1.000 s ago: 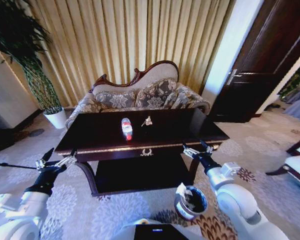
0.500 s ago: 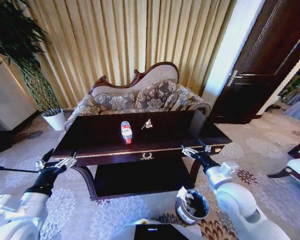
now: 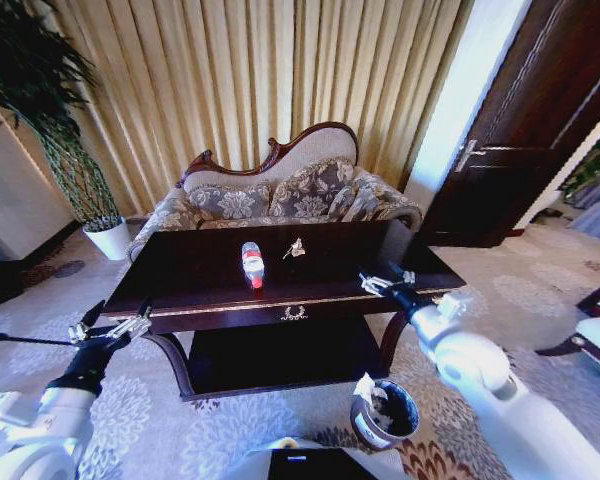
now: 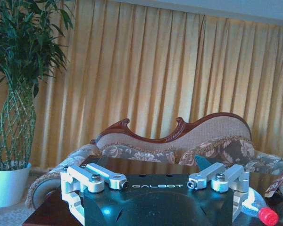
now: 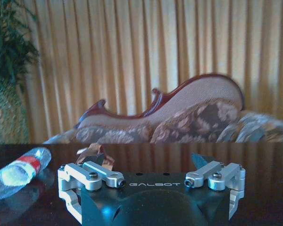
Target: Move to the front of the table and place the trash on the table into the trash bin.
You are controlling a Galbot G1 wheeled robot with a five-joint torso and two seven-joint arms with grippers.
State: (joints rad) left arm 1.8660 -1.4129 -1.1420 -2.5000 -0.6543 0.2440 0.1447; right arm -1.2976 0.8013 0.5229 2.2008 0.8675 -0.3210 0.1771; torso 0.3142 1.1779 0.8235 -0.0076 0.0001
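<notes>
Legible writing: "GALBOT" in pale letters on the black body of each gripper, read in both wrist views. The bottle (image 3: 252, 263) carries a red-and-white label; its text is too small to read.

Right gripper (image 3: 384, 281): fingers spread open, holding nothing, raised over the table (image 3: 190, 275) near its right front corner, at about 3 o'clock from the bottle. Fingers point toward the sofa (image 3: 280, 195).

Left gripper (image 3: 108, 324): also open and empty, hanging off the table's left front corner, at about 8 o'clock from the bottle, over the patterned carpet (image 3: 170, 420).

Bottle lies on its side at the table's centre, red cap toward the front edge. Small crumpled wrapper (image 3: 294, 246) sits just beside it at about 2 o'clock, apart from it. Trash bin (image 3: 384, 410) stands on the carpet below the table's right front corner, at about 5 o'clock from the bottle, with something white poking over its rim.

Head view gives the bin, the gold emblem (image 3: 293, 313) on the table front, the dark door (image 3: 520, 130) at right.

Left wrist view: potted plant (image 4: 16, 94) in a white pot, curtain (image 4: 155, 80), the bottle's red cap end and the wrapper at the far side of the gripper body.

Right wrist view: bottle on the glossy top with its reflection, the wrapper partly hidden behind one finger linkage.
</notes>
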